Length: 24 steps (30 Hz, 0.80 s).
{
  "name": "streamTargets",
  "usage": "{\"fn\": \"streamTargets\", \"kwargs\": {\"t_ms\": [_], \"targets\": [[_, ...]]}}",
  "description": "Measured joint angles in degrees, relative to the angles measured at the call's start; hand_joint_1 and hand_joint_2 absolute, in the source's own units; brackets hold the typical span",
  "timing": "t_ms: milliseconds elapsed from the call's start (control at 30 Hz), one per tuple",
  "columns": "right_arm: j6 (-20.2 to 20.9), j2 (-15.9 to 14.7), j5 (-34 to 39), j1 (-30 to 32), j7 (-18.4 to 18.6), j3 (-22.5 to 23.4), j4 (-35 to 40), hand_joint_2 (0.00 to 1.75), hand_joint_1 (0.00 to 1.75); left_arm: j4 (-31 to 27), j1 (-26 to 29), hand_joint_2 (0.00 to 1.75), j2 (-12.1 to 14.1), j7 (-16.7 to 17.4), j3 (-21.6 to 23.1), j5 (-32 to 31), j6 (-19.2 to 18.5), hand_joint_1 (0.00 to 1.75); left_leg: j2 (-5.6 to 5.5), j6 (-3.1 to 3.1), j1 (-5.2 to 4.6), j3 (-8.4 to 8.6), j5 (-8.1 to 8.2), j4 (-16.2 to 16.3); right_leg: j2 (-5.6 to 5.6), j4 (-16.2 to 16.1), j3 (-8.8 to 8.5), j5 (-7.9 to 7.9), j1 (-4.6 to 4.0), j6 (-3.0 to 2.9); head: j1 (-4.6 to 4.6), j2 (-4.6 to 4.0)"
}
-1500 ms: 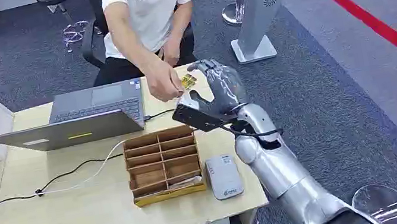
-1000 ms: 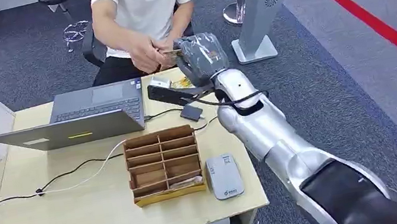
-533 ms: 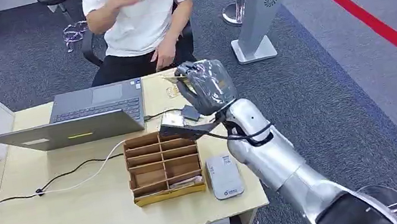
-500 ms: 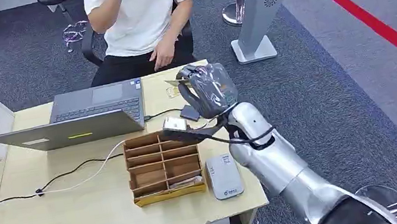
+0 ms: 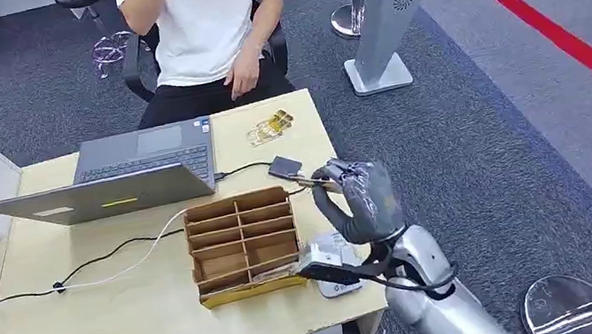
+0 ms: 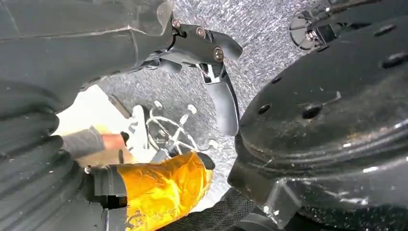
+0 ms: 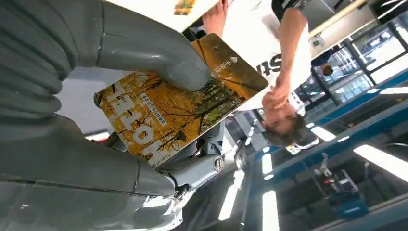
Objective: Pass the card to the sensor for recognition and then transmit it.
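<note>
One card (image 7: pixel 180 103) is in my right hand (image 5: pixel 357 198), pinned between the thick grey thumb on its printed face and the darker fingers (image 7: pixel 192 171) behind it. In the right wrist view the card is a flat rectangle with rounded corners, printed with yellow-orange autumn trees, the word "HOTEL" in large pale letters along one end, and a small white logo near the opposite end. In the head view its thin edge projects from the fingertips, above the right-hand edge of the desk (image 5: pixel 103 332).

My right hand hangs just beyond the grey card reader (image 5: pixel 332 264), which lies flat on the desk beside the wooden divided tray (image 5: pixel 242 243). A small dark adapter (image 5: pixel 284 167) on a cable sits near the fingertips. More cards (image 5: pixel 270 126) lie near the far edge, next to the open laptop (image 5: pixel 127 171). A person in a white T-shirt (image 5: pixel 203 25) sits behind the desk.

My left hand (image 6: pixel 144 187) appears in the left wrist view, wrapped partly in yellow tape; I cannot tell how its fingers lie.
</note>
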<state>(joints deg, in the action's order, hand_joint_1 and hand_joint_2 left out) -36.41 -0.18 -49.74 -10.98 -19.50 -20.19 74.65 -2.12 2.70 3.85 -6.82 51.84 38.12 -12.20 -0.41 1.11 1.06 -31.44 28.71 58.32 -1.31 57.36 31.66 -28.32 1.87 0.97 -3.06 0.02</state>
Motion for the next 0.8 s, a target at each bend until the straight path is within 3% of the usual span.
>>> {"fn": "streamTargets", "kwargs": {"t_ms": [300,467,567,800], "targets": [[3.1,-1.6,6.7,13.2,-2.9,5.2,6.2,1.75,1.75,1.3,0.8,1.75,-1.5,-0.8,-0.5,3.4,1.1,0.0,0.0,-0.09,-0.03,-0.03,0.09,0.0,0.04,0.0,-0.02,-0.03,0.02,0.04,0.02,0.0],[5.3,-2.1,1.7,14.7,1.7,5.7,3.4,1.75,1.75,1.7,0.9,1.75,-1.9,-0.9,-0.8,4.6,1.6,0.0,0.01,-0.09,-0.03,-0.03,0.08,0.0,0.04,0.0,-0.03,-0.03,0.02,0.04,0.0,0.0],[9.1,-2.9,-0.6,13.9,5.4,5.5,-0.2,1.75,1.75,1.9,0.9,1.75,-1.9,-0.7,-0.8,4.7,1.6,0.0,0.0,-0.09,-0.03,-0.01,0.08,0.0,0.04,0.0,-0.08,-0.03,0.02,0.04,0.02,0.0],[11.4,-4.4,-1.3,12.0,6.7,4.0,-7.3,1.75,1.75,2.1,0.9,1.75,-1.9,-0.7,-0.8,4.7,1.5,0.0,-0.01,-0.09,-0.04,-0.01,0.08,0.0,0.05,0.0,-0.09,-0.03,0.03,0.04,0.0,0.0]]}}
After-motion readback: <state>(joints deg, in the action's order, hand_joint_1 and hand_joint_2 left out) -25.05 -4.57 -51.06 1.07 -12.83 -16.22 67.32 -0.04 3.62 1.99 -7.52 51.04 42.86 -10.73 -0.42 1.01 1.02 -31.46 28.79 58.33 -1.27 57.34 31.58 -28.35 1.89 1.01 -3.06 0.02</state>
